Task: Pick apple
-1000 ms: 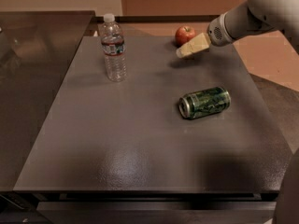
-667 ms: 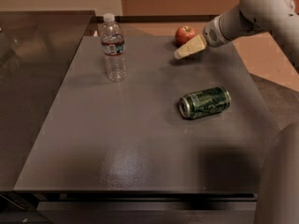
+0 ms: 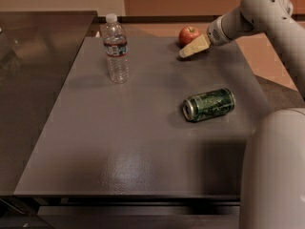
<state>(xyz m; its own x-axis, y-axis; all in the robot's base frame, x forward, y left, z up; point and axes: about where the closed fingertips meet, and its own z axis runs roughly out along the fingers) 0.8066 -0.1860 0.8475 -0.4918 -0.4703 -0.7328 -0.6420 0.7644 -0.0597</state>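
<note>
1. The counter (image 3: 119,142) is showing as a dark grey flat top and is carrying three objects. A glossier dark surface (image 3: 33,80) is adjoining it on the left.
2. The apple (image 3: 189,35) is sitting at the far edge of the counter, right of centre. It is small and red, with a yellowish patch near its stem dimple. Nothing is gripping it.
3. The tool (image 3: 187,52) is reaching in from the right on the white arm (image 3: 267,8). It is showing as a pale cream wedge and is hanging just beside the apple, on its near right side. Its tip is pointing down and left toward the counter. I cannot tell whether it is touching the apple, but its fingers are apart.
4. The water bottle (image 3: 116,49) is standing upright on the far left part of the counter. It is clear plastic with a white cap and a label band, and it is well apart from the apple.
5. The green can (image 3: 208,104) is lying on its side at middle right, one end facing left. It is nearer the camera than the apple and well apart from it and from the tool.
6. The robot's white body (image 3: 274,175) is filling the lower right corner.
</note>
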